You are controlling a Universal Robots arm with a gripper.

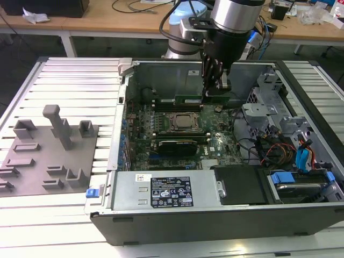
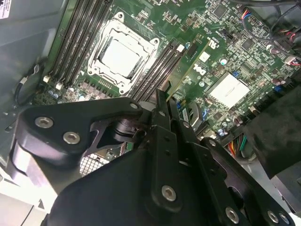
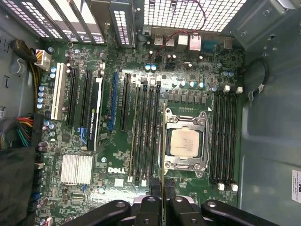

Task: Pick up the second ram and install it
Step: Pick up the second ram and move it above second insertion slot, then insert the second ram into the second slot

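Arm: reaches down from above into the open computer case, which lies on its side on the slatted tabletop.
Tool: fingers pressed together on the second ram, pinching it by its upper edge near the middle.
Second ram: green stick, held on edge with its long side level, over the motherboard on the far side of the CPU socket in the exterior view.
First wrist view: the tool grips the second ram, seen edge-on as a thin line running alongside the CPU socket, between it and a bank of memory slots.
Second wrist view: the second ram sticks out past the tool, parallel to the slots beside the CPU socket.
Contact with slot: cannot tell.
Grey fixture plate: on the tabletop at the exterior view's left, well apart from the case, its post upright.
Power supply: along the case's near wall.
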